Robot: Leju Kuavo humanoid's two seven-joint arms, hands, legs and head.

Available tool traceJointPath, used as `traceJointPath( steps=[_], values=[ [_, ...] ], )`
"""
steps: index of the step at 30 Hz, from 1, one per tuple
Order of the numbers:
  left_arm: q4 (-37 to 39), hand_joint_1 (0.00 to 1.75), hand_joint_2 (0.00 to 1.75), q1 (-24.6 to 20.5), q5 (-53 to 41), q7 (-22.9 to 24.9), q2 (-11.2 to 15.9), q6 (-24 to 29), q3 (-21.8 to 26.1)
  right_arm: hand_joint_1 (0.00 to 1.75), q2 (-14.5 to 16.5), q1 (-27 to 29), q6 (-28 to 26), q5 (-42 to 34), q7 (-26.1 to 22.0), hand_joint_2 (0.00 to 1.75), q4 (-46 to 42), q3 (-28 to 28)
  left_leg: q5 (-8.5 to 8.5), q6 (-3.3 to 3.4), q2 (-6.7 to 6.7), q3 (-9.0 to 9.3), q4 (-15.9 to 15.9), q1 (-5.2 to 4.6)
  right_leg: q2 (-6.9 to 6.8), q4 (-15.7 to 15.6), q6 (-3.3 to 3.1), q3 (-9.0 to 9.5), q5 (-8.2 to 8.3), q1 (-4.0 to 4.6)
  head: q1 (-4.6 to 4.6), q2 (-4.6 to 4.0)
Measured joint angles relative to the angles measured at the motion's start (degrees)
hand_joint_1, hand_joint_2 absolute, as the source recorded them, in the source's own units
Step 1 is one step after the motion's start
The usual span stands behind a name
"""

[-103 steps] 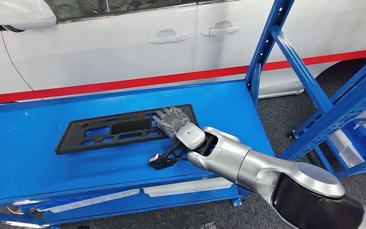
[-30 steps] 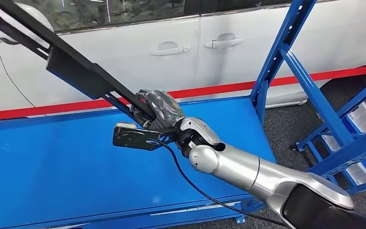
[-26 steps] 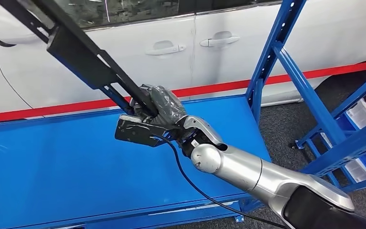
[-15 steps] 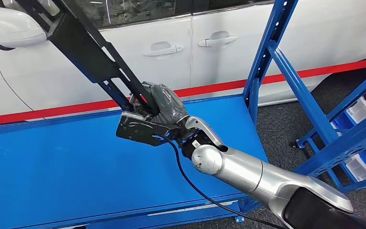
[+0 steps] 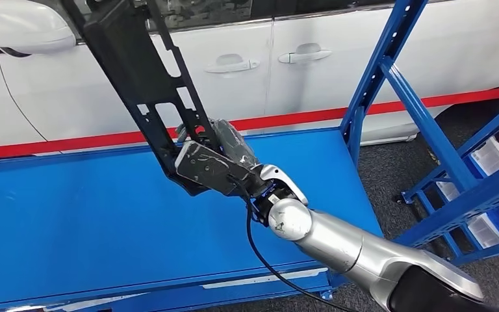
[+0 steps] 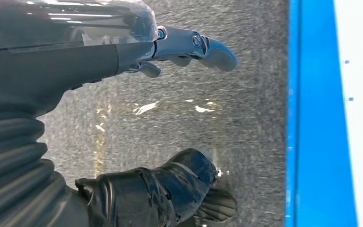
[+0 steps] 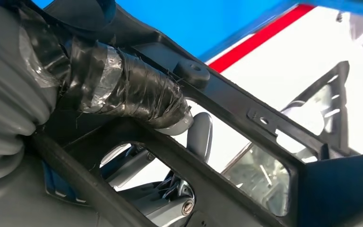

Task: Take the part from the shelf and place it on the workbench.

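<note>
The part [image 5: 136, 71] is a long black plastic frame with several cut-outs. My right hand [image 5: 224, 146] grips its lower end and holds it steeply tilted in the air above the blue shelf [image 5: 71, 227], its far end up in front of the car window. In the right wrist view, my tape-wrapped thumb [image 7: 132, 94] presses on a bar of the part [image 7: 227, 101]. My left hand [image 6: 99, 61] hangs over the grey floor beside a blue edge, fingers apart, holding nothing.
A white car [image 5: 286, 58] with a red stripe stands just behind the shelf. Blue rack uprights [image 5: 377, 65] rise at the right, with pale bins [image 5: 487, 156] beyond them. A black cable [image 5: 260, 253] hangs from my right wrist over the shelf.
The part, first flat on the shelf, is now lifted in my right hand. Over the last second it has swung from a medium slant to a steeper one.
</note>
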Motion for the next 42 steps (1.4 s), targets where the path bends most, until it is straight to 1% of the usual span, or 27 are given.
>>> traceJointPath(
  steps=[2,3,5,7,9,11,12,13,14,15,16,18,19,21,23,25,27,28,29,30,32,34,35,37,38,39,42],
  values=[
    [0.00,0.00,1.75,0.00,-0.01,0.31,-0.11,0.40,0.00,1.75,-0.13,0.04,-0.19,-1.07,-0.47,1.75,-0.54,-0.28,0.27,-0.46,-0.07,-0.67,0.52,0.05,0.03,-7.57,-0.16,4.35,2.07,0.07,-0.03,0.00],
    [0.00,0.00,1.75,-0.03,-0.01,0.46,-0.14,0.64,0.00,1.75,-0.20,0.03,-0.42,-1.62,-0.63,1.75,-0.83,-0.45,0.47,-0.80,-0.10,-0.92,0.66,0.04,0.12,-9.71,-0.31,5.44,2.55,0.22,-0.04,0.00],
    [0.00,0.00,1.75,-0.04,0.35,0.76,-0.15,1.17,0.00,1.75,-0.43,0.06,-1.12,-2.72,-0.93,1.75,-1.32,-0.76,1.14,-1.63,-0.15,-1.21,0.60,0.00,0.30,-10.34,-0.80,5.35,3.12,0.56,-0.08,0.00],
    [0.03,0.00,1.75,0.12,1.70,1.06,-0.12,1.37,0.04,1.75,-0.80,0.08,-1.91,-3.26,-1.09,1.75,-1.70,-1.04,1.29,-2.39,-0.20,-1.68,0.64,0.12,0.21,-10.71,-1.69,4.73,3.93,0.41,-0.10,0.00],
    [0.07,0.00,1.75,0.24,3.36,1.48,-0.07,1.29,0.13,1.75,-1.22,0.07,-2.70,-3.17,-1.04,1.75,-2.12,-1.24,-1.89,-2.89,-0.17,-2.98,3.52,0.27,0.02,-11.04,-2.65,3.79,5.07,0.24,-0.21,0.00],
    [0.08,0.00,1.75,0.20,4.57,2.05,0.16,1.22,0.27,1.75,-1.60,0.10,-3.47,-2.53,-0.78,1.75,-2.57,-1.35,-7.33,-3.15,-0.12,-4.83,10.31,0.32,-0.05,-11.05,-3.12,2.51,6.07,0.37,-0.30,0.00],
    [0.10,0.00,1.75,0.18,5.09,2.37,0.37,1.22,0.38,1.75,-1.82,0.14,-3.82,-2.08,-0.63,1.75,-2.81,-1.40,-9.15,-3.22,-0.12,-5.41,13.67,0.32,-0.06,-11.00,-3.21,1.80,6.57,0.49,-0.31,0.00],
    [0.11,0.00,1.75,0.16,5.69,2.65,0.61,1.26,0.56,1.75,-2.09,0.20,-4.14,-1.68,-0.50,1.75,-3.05,-1.45,-9.84,-3.20,-0.12,-5.36,15.80,0.30,-0.06,-10.93,-3.26,1.09,7.06,0.62,-0.30,0.00],
    [0.13,0.00,1.75,0.15,6.45,2.89,0.83,1.33,0.84,1.75,-2.41,0.28,-4.42,-1.39,-0.40,1.75,-3.30,-1.51,-9.37,-3.08,-0.12,-4.39,16.10,0.26,-0.06,-10.84,-3.27,0.38,7.54,0.73,-0.31,0.00],
    [0.15,0.00,1.75,0.14,7.50,3.13,1.02,1.48,1.22,1.75,-2.73,0.34,-4.58,-1.22,-0.32,1.75,-3.57,-1.60,-8.03,-2.84,-0.12,-2.41,14.30,0.18,-0.04,-10.73,-3.24,-0.28,7.99,0.84,-0.30,0.00],
    [0.15,0.00,1.75,0.09,8.89,3.48,1.19,1.66,1.70,1.75,-3.02,0.38,-4.68,-1.17,-0.25,1.75,-3.86,-1.72,-6.65,-2.44,-0.14,0.42,10.83,0.00,-0.03,-10.64,-3.18,-0.81,8.42,0.91,-0.31,0.00],
    [0.15,0.00,1.75,-0.09,12.32,4.79,1.50,1.95,2.95,1.75,-3.42,0.36,-4.67,-1.27,-0.11,1.75,-4.42,-2.08,-5.98,-1.57,-0.16,6.01,2.87,-0.46,-0.08,-10.58,-2.85,-1.48,9.20,1.02,-0.25,0.00],
    [0.15,0.00,1.75,-0.15,13.74,5.51,1.60,1.99,3.68,1.75,-3.55,0.30,-4.62,-1.34,-0.05,1.75,-4.62,-2.23,-6.17,-1.23,-0.20,7.53,0.35,-0.74,-0.15,-10.67,-2.56,-1.59,9.63,0.95,-0.24,0.00],
    [0.16,0.00,1.75,-0.18,15.13,6.51,1.67,2.01,5.03,1.75,-3.74,0.18,-4.58,-1.42,0.03,1.75,-4.84,-2.38,-5.87,-0.83,-0.25,7.90,-1.43,-1.09,-0.29,-11.17,-1.82,-1.67,10.71,0.75,-0.31,0.00],
    [0.17,0.00,1.75,-0.28,14.96,6.95,1.68,2.00,5.79,1.75,-3.99,0.11,-4.61,-1.43,0.10,1.75,-4.98,-2.41,-4.37,-0.17,0.04,7.38,-2.36,-0.84,-0.25,-10.90,-1.13,-2.12,10.09,0.73,-0.28,0.00],
    [0.17,0.00,1.75,-0.36,14.80,7.13,1.68,1.99,6.16,1.75,-4.29,0.03,-4.63,-1.42,0.15,1.75,-5.14,-2.47,-2.74,0.49,0.38,6.44,-2.91,-0.47,-0.14,-6.86,-0.61,-3.54,5.61,0.67,0.04,0.00],
    [0.17,0.00,1.75,-0.35,14.78,7.18,1.68,1.98,6.37,1.75,-4.54,0.01,-4.64,-1.42,0.16,1.75,-5.25,-2.51,-1.64,0.71,0.45,4.65,-2.49,-0.47,-0.12,0.46,-0.14,-5.37,0.63,0.41,0.21,0.00],
    [0.17,0.00,1.75,-0.35,14.77,7.21,1.68,1.98,6.44,1.75,-4.66,0.04,-4.64,-1.42,0.17,1.75,-5.26,-2.52,-1.19,0.65,0.48,3.68,-2.11,-0.45,-0.14,3.34,0.10,-5.71,-0.31,0.24,0.20,0.00],
    [0.17,0.00,1.75,-0.36,14.71,7.34,1.68,1.99,6.55,1.75,-4.78,0.06,-4.67,-1.42,0.17,1.75,-5.27,-2.52,-0.78,0.53,0.49,2.65,-1.65,-0.40,-0.15,4.64,0.34,-5.24,-0.03,0.03,0.21,0.00],
    [0.17,0.00,1.75,-0.36,14.58,7.66,1.68,2.02,6.71,1.75,-4.88,0.07,-4.70,-1.42,0.19,1.75,-5.29,-2.53,-0.40,0.34,0.49,1.61,-1.10,-0.30,-0.17,3.77,0.56,-3.69,1.19,-0.20,0.21,0.00],
    [0.17,0.00,1.75,-0.39,13.97,9.26,1.78,2.31,7.04,1.75,-5.05,0.02,-4.79,-1.42,0.26,1.75,-5.48,-2.57,0.19,-0.23,0.46,-0.42,0.21,-0.13,-0.17,-2.51,0.97,1.58,2.91,-0.59,0.24,0.00],
    [0.20,0.00,1.75,-0.43,13.07,11.70,1.99,2.92,7.17,1.75,-5.21,-0.03,-4.86,-1.40,0.39,1.75,-5.84,-2.69,0.78,-0.98,0.39,-1.75,1.19,-0.12,0.03,-8.20,0.63,5.30,2.38,-0.41,0.19,0.00],
    [0.22,0.00,1.75,-0.42,12.61,12.88,2.10,3.28,7.17,1.75,-5.33,-0.07,-4.90,-1.38,0.47,1.75,-5.99,-2.79,1.25,-1.39,0.33,-2.11,1.27,-0.12,0.14,-9.36,0.20,5.72,1.95,-0.17,0.20,0.00],
    [0.36,0.00,1.75,-0.28,11.92,14.66,2.24,3.84,7.17,1.75,-5.61,-0.12,-4.96,-1.30,0.64,1.75,-6.09,-3.01,2.30,-2.22,0.25,-2.49,1.00,0.05,0.14,-9.77,-0.95,4.93,2.85,-0.02,0.30,0.00],
    [0.44,0.00,1.75,-0.18,11.64,15.26,2.30,3.99,7.16,1.75,-5.73,-0.15,-4.96,-1.24,0.73,1.75,-6.11,-3.09,1.93,-2.54,0.22,-2.89,1.22,0.20,0.06,-9.90,-1.49,4.41,3.53,-0.03,0.28,0.00],
    [0.51,0.00,1.75,-0.07,11.43,15.69,2.36,4.05,7.16,1.75,-5.83,-0.17,-4.96,-1.16,0.81,1.75,-6.12,-3.13,0.40,-2.78,0.19,-3.47,2.25,0.29,-0.05,-10.09,-2.00,3.81,4.25,-0.13,0.21,0.00],
    [0.55,0.00,1.75,-0.05,10.89,16.67,2.47,3.70,7.15,1.75,-6.05,-0.22,-4.89,-0.87,0.95,1.75,-6.14,-3.15,-8.13,-3.14,0.14,-5.55,10.89,0.36,-0.17,-10.26,-2.82,1.48,6.42,-0.02,-0.18,0.00]
  ],
)
